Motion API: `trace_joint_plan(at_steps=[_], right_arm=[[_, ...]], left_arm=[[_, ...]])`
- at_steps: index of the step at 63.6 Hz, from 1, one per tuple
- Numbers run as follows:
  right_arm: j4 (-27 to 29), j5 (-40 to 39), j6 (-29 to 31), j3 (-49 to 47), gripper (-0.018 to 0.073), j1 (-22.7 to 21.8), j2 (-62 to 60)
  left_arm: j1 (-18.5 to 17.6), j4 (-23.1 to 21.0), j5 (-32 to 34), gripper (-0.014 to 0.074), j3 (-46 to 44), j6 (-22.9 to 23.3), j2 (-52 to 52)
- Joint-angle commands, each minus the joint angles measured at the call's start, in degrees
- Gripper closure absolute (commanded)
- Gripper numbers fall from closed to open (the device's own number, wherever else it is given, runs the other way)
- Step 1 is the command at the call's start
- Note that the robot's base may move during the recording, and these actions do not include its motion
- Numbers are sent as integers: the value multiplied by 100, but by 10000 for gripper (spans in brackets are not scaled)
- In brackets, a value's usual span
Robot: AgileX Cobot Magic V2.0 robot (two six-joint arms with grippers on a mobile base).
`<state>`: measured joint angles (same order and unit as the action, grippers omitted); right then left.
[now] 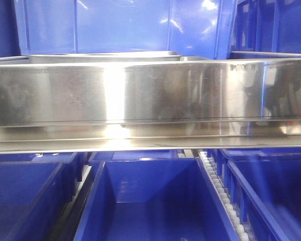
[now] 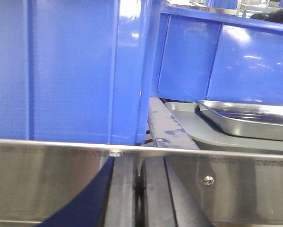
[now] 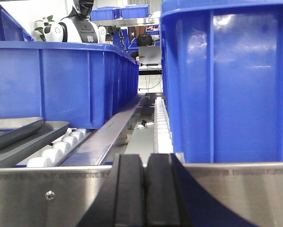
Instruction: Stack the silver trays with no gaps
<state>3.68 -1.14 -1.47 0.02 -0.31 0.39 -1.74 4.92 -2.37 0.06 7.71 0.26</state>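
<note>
Nearest each wrist camera, the left pincer (image 2: 140,189) and the right pincer (image 3: 145,189) sit pressed together, holding nothing, low behind a steel band (image 2: 47,179). Beyond the left one, just past a blue crate (image 2: 70,71), a silver tray (image 2: 245,118) rests tilted on a grey tray (image 2: 193,127) on the roller line, its rim not seated; the front view shows only tray edges (image 1: 105,56) over the band. A good stack likely calls for spreading the fingers, gripping a rim and lowering it level and square.
</note>
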Motion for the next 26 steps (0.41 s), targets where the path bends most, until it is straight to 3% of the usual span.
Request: trace_joint_plan(at_steps=[1,26], right_arm=[[-26,-145,53,-2,637,-10,-39],[-26,-145,53,-2,637,-10,-39]], left_arm=[[8,-31,88,592,-6,47,-26],[8,-31,88,592,-6,47,-26]])
